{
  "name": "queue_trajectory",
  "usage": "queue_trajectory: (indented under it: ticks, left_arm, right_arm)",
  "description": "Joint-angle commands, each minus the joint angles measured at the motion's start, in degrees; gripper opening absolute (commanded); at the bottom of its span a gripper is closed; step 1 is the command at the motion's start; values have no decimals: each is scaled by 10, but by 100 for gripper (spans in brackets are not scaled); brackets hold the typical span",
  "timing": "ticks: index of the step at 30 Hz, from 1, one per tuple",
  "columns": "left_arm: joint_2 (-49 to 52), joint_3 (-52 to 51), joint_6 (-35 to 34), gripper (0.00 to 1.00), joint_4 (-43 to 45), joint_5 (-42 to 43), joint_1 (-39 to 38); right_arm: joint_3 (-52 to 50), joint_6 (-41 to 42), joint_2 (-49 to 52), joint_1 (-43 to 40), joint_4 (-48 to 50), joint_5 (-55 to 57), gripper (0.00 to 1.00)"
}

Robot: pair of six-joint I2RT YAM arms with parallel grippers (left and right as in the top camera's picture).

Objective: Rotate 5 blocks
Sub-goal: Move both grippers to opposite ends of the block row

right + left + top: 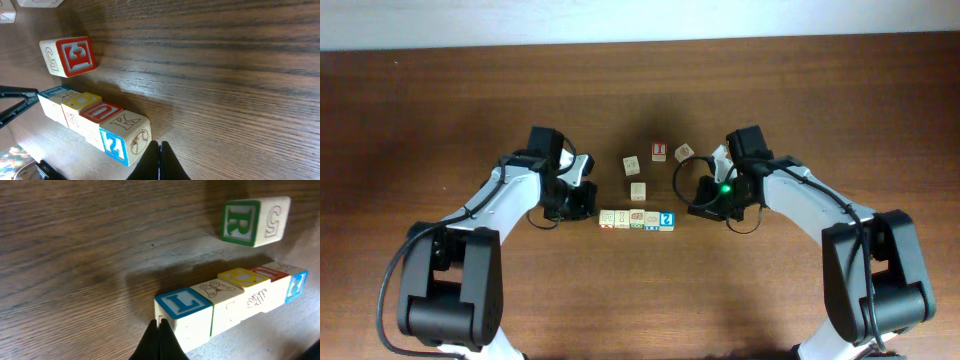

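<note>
A row of cream alphabet blocks [637, 218] lies between my two grippers. In the left wrist view it starts with a blue "L" block [182, 305], then a pale block [217, 289], a yellow-bordered cube [243, 276], a reddish block [270, 271] and a blue block [296, 285]. A green "R" block [252, 221] stands apart behind the row. My left gripper [159, 322] is shut with its tip against the "L" end. My right gripper [159, 145] is shut beside the blue "2" block [125, 135] at the other end.
Three more cubes sit behind the row: a pale one [631, 163], a red-bordered one [658, 150] and a tilted one [683, 152]. Both arms [510, 195] [800, 195] flank the row. Bare wooden table [640, 300] lies in front.
</note>
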Motion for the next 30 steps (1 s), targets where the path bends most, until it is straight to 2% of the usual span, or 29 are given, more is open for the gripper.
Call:
queue_trajectory:
  ticks: [1, 7, 30]
  left_arm:
    - [7, -10, -22, 0, -2, -7, -2]
    - [7, -20, -23, 0, 2, 18, -2]
    - [7, -29, -24, 0, 15, 24, -2]
  right_arm:
    - [-6, 3, 6, 5, 0, -7, 4]
    - [-6, 3, 6, 5, 1, -6, 4]
    - [-6, 3, 7, 5, 2, -5, 4]
